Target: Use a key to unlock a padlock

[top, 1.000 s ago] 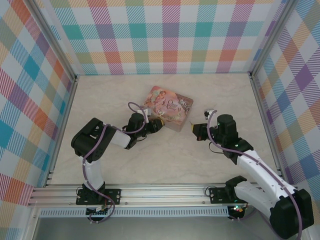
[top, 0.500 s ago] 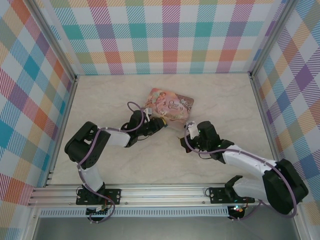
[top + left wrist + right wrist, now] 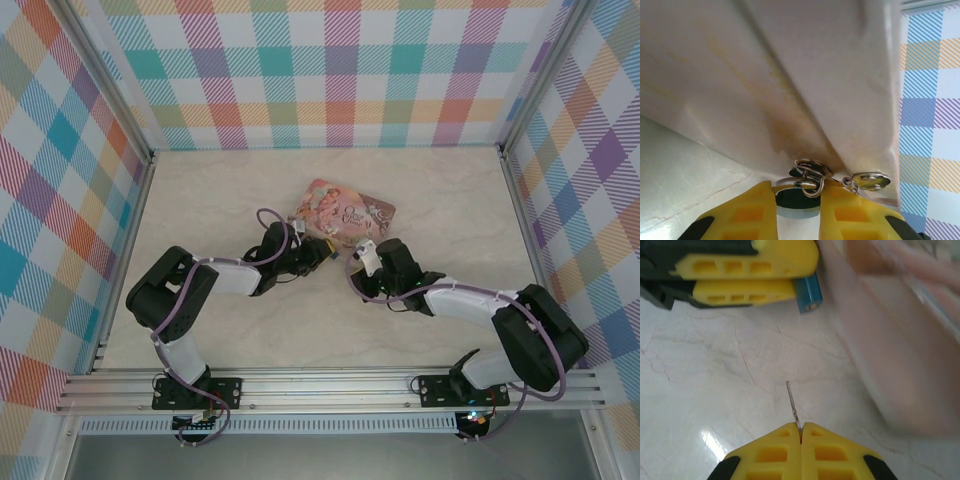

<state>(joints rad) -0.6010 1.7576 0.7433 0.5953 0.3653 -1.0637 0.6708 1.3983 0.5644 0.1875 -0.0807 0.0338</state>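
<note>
You're clamping the padlock [image 3: 808, 296] in the left end effector [image 3: 797, 200], by the tin [image 3: 350, 212]. Right end effector [image 3: 801, 432] is pinching the key [image 3: 792, 401], tip pointing lockward, still apart. Insertion and turning not yet done.

The right gripper [image 3: 801, 427], pinching the thin silver-grey metal key [image 3: 792, 402], has swung in from the right side of the pale marbled table [image 3: 230, 190] to just beside the left gripper [image 3: 798, 196]. The key's blade now points toward the small blue padlock [image 3: 808, 294] clamped there (some bare table lies between them). The right arm has stretched out low, the left arm's elbow has sunk, and the pink illustrated rectangular tin [image 3: 350, 214] has turned slightly.
</note>
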